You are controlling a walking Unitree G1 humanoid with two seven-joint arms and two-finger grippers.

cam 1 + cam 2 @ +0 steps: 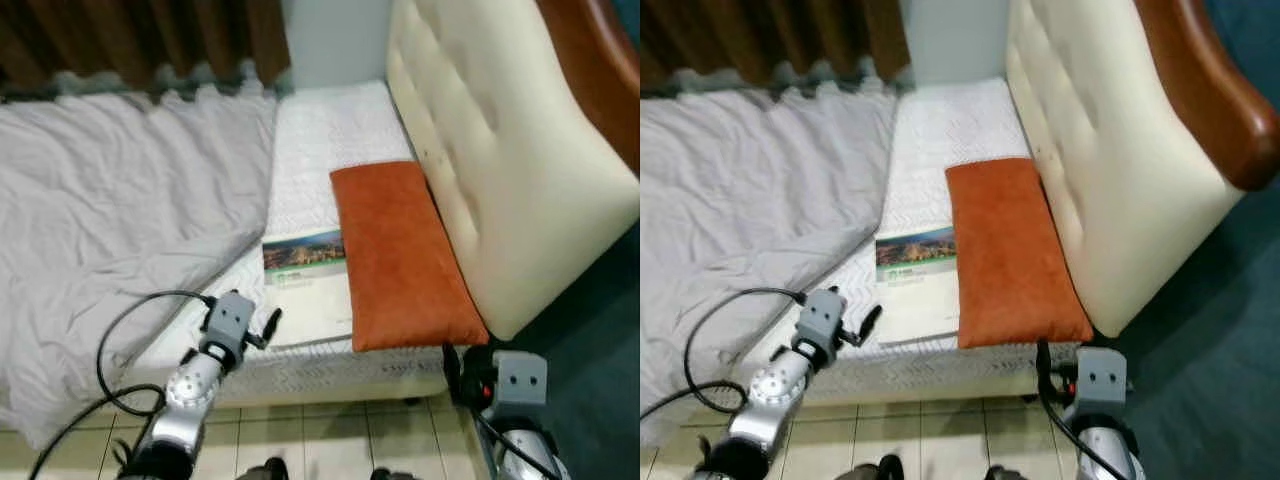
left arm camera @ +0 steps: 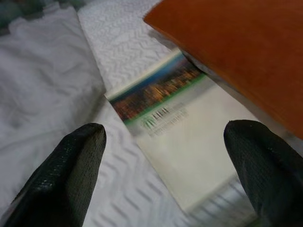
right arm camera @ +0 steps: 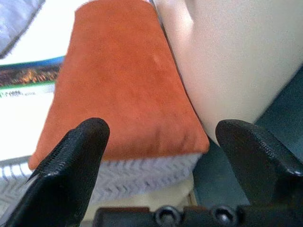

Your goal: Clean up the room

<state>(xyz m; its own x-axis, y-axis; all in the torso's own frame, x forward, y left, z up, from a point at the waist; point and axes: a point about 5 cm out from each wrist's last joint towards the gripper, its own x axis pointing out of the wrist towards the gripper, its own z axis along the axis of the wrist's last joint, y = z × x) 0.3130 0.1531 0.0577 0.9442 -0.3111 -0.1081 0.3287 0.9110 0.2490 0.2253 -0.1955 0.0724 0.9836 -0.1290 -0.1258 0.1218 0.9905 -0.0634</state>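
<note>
An orange cushion (image 1: 402, 255) lies on the white mattress (image 1: 330, 150) against the cream headboard (image 1: 500, 150). A white booklet (image 1: 308, 280) with a city photo on its cover lies flat beside it, its edge tucked under the cushion. My left gripper (image 1: 268, 328) is raised at the mattress's near edge, just short of the booklet (image 2: 180, 137), open with nothing between its fingers (image 2: 71, 175). My right gripper (image 3: 161, 156) is raised at the bed's near corner, open and pointing at the cushion (image 3: 123, 85).
A rumpled grey blanket (image 1: 110, 210) covers the left part of the bed. Brown curtains (image 1: 140, 40) hang behind. Beige floor tiles (image 1: 330, 440) run along the bed's foot, and a dark teal wall stands to the right.
</note>
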